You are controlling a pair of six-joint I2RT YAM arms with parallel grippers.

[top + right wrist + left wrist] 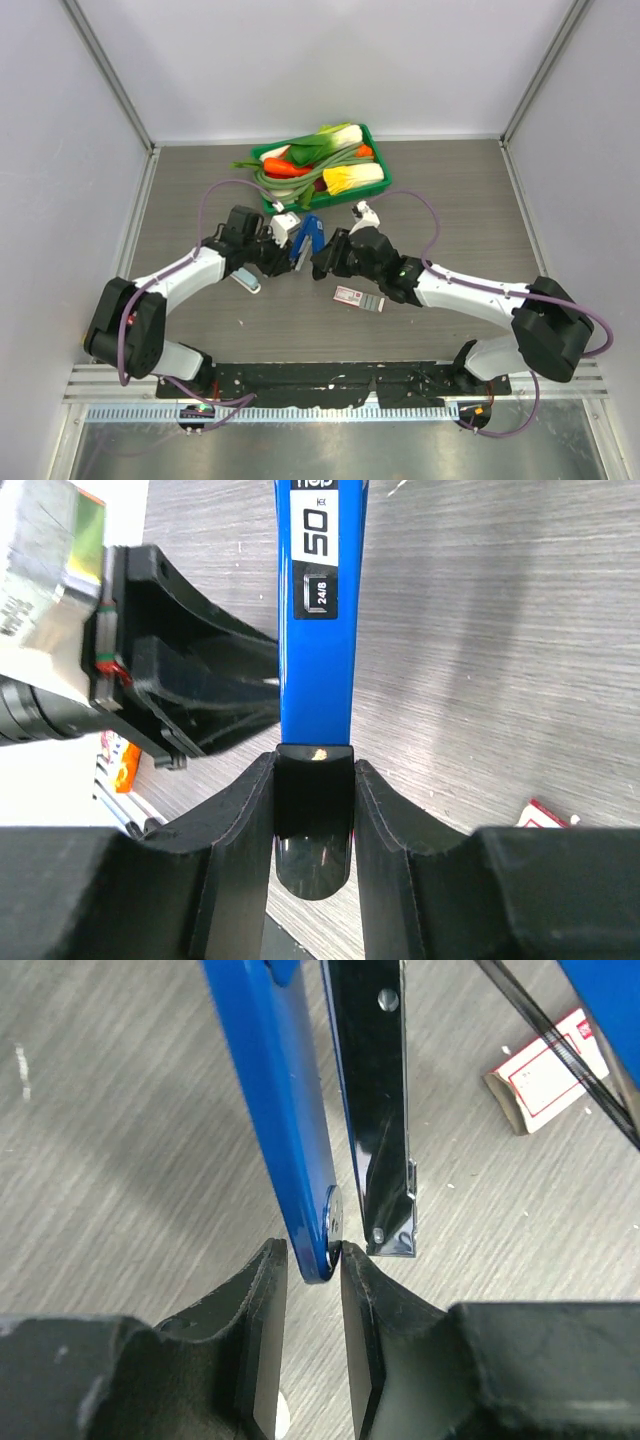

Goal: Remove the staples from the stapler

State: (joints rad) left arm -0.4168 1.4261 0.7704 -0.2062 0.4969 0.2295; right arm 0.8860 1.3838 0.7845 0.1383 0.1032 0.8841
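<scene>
Top external view: the stapler (308, 240) hangs between both arms just in front of the vegetable basket (381, 160), its blue arm swung apart from the black rail. On the side away from the basket, the right gripper (313, 765) is clenched on its black end, while the left gripper (314, 1255) pinches the blue arm's tip.

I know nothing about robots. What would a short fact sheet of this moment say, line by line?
Stapler: blue, swung open, held between both arms
Left gripper: closed around the tip of the blue base arm
Right gripper: clamped on the black end
Staples: none visible
Also on the table: red-and-white box, pale oblong thing, green basket of toy vegetables
</scene>
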